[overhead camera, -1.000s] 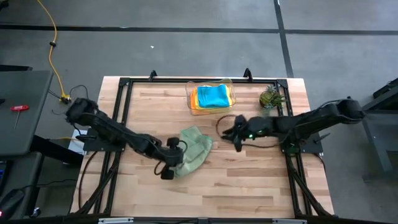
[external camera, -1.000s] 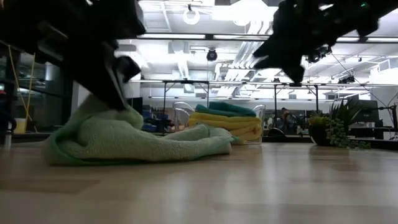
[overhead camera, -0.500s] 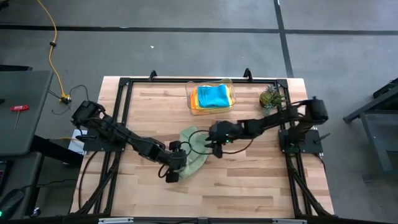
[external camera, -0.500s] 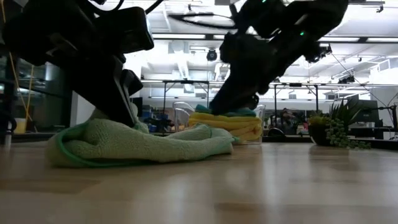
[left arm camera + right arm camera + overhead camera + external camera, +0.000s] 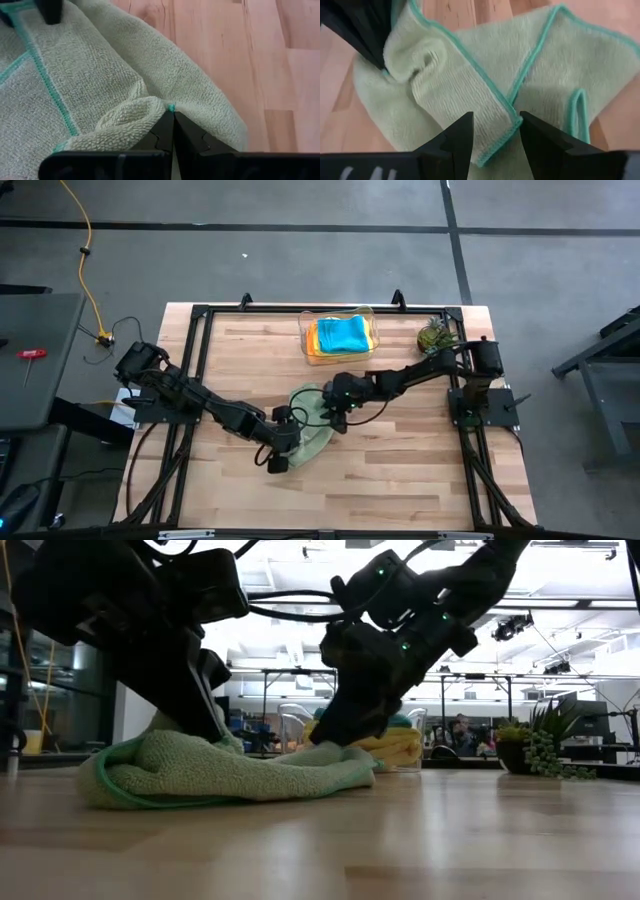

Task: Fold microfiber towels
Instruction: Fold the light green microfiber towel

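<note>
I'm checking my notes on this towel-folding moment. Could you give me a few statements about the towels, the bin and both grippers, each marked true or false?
1. The left gripper is shut on a corner of the light green towel. True.
2. The right gripper is shut. False: its fingers stand apart over a teal-stitched edge of the towel.
3. The clear bin holds stacked towels, a teal-blue towel on top. True.
4. The light green towel lies in the bin. False: it is crumpled on the table.
5. The potted plant stands near the left arm's base. False: it stands beside the right arm.
</note>
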`<move>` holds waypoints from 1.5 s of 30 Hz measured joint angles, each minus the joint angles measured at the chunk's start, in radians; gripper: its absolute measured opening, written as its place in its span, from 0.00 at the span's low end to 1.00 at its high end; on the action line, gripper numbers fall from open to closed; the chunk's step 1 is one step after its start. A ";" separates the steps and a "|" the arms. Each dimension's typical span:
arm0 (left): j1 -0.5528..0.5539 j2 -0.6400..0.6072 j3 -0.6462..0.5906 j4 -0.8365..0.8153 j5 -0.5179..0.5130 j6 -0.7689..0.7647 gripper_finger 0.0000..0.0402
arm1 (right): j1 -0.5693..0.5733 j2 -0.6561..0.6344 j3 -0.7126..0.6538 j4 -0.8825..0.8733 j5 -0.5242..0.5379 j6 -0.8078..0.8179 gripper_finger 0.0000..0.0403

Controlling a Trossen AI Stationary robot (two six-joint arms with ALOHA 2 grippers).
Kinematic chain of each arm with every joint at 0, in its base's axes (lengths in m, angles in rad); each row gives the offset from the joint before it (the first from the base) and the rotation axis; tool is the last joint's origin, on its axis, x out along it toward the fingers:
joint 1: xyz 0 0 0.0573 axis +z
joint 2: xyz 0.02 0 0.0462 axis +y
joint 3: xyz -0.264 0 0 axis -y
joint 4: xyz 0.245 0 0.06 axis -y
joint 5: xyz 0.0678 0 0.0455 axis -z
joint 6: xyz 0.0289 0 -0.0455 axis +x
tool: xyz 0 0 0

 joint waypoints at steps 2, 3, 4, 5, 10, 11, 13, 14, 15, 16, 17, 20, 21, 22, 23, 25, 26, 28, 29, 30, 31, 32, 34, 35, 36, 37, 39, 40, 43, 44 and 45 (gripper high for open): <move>0.000 0.000 0.000 -0.001 -0.001 -0.012 0.00 | 0.002 0.001 -0.002 -0.011 0.004 0.008 0.38; 0.000 0.000 0.000 -0.001 -0.001 -0.018 0.00 | 0.003 0.001 -0.003 -0.010 0.007 0.014 0.38; 0.000 0.000 0.000 0.000 -0.001 -0.020 0.00 | 0.005 0.001 -0.004 -0.006 0.008 0.016 0.37; 0.000 0.000 0.000 -0.002 -0.001 -0.020 0.00 | 0.005 0.001 -0.005 0.001 0.011 0.020 0.37; 0.000 0.000 0.000 -0.003 -0.002 -0.020 0.00 | 0.005 0.001 -0.005 0.023 0.016 0.042 0.27; 0.000 0.000 0.000 -0.002 -0.002 -0.020 0.00 | 0.005 0.001 -0.005 0.019 0.018 0.042 0.23; 0.000 0.000 0.000 -0.002 -0.003 -0.020 0.00 | 0.005 0.001 -0.005 0.013 0.017 0.045 0.12; 0.000 0.000 0.000 -0.002 -0.003 -0.020 0.00 | 0.005 0.001 -0.005 0.008 0.011 0.046 0.07; 0.000 0.000 0.000 -0.003 -0.007 -0.020 0.00 | 0.004 0.001 -0.005 0.001 0.000 0.053 0.04; 0.000 0.000 0.000 -0.004 -0.009 -0.020 0.00 | 0.003 0.001 -0.005 -0.006 -0.008 0.067 0.02; 0.000 0.000 0.000 -0.005 -0.012 -0.020 0.00 | 0.002 -0.005 -0.005 -0.021 -0.011 0.076 0.03; 0.007 -0.024 0.000 -0.033 -0.007 -0.001 0.00 | -0.003 -0.054 -0.007 -0.082 -0.009 0.073 0.01; 0.013 -0.040 0.001 -0.043 -0.002 0.005 0.00 | -0.006 -0.082 -0.007 -0.114 -0.008 0.066 0.01; 0.020 -0.056 0.003 -0.050 -0.001 0.011 0.00 | -0.009 -0.115 -0.007 -0.134 0.000 0.060 0.01; 0.030 -0.080 0.004 -0.072 -0.001 0.021 0.00 | -0.013 -0.151 -0.007 -0.167 0.014 0.047 0.01; 0.051 -0.136 0.003 -0.105 -0.016 0.055 0.00 | -0.020 -0.230 -0.007 -0.235 0.055 0.023 0.00; 0.062 -0.165 0.003 -0.118 -0.029 0.073 0.00 | -0.023 -0.272 -0.007 -0.276 0.078 0.012 0.00; 0.087 -0.221 0.003 -0.153 -0.063 0.117 0.00 | -0.029 -0.355 -0.006 -0.340 0.123 -0.003 0.00; 0.100 -0.247 0.003 -0.168 -0.078 0.142 0.00 | -0.033 -0.395 -0.006 -0.381 0.146 -0.007 0.00; 0.112 -0.263 0.004 -0.168 -0.094 0.169 0.00 | -0.036 -0.434 -0.006 -0.418 0.163 -0.009 0.00; 0.126 -0.281 0.005 -0.179 -0.104 0.194 0.00 | -0.037 -0.466 -0.006 -0.447 0.181 -0.011 0.00; 0.140 -0.300 0.002 -0.210 -0.117 0.219 0.00 | -0.037 -0.497 -0.006 -0.477 0.198 -0.009 0.00; 0.166 -0.309 0.005 -0.208 -0.134 0.263 0.00 | -0.036 -0.546 -0.006 -0.530 0.229 0.005 0.00; 0.181 -0.314 -0.001 -0.221 -0.134 0.282 0.00 | -0.034 -0.562 -0.006 -0.546 0.235 0.018 0.00; 0.195 -0.316 -0.006 -0.231 -0.133 0.296 0.00 | -0.029 -0.572 -0.007 -0.558 0.237 0.031 0.00; 0.207 -0.316 -0.010 -0.228 -0.130 0.305 0.00 | -0.023 -0.580 -0.007 -0.560 0.238 0.044 0.00; 0.226 -0.312 -0.032 -0.209 -0.124 0.310 0.00 | -0.004 -0.582 -0.009 -0.576 0.242 0.067 0.00; 0.236 -0.306 -0.046 -0.203 -0.117 0.311 0.00 | 0.009 -0.578 -0.009 -0.576 0.247 0.073 0.00; 0.245 -0.287 -0.077 -0.200 -0.108 0.279 0.00 | 0.046 -0.560 -0.010 -0.606 0.292 0.112 0.00; 0.248 -0.284 -0.088 -0.194 -0.108 0.269 0.00 | 0.056 -0.554 -0.010 -0.610 0.301 0.123 0.00; 0.249 -0.277 -0.098 -0.182 -0.108 0.257 0.00 | 0.067 -0.548 -0.010 -0.628 0.313 0.137 0.00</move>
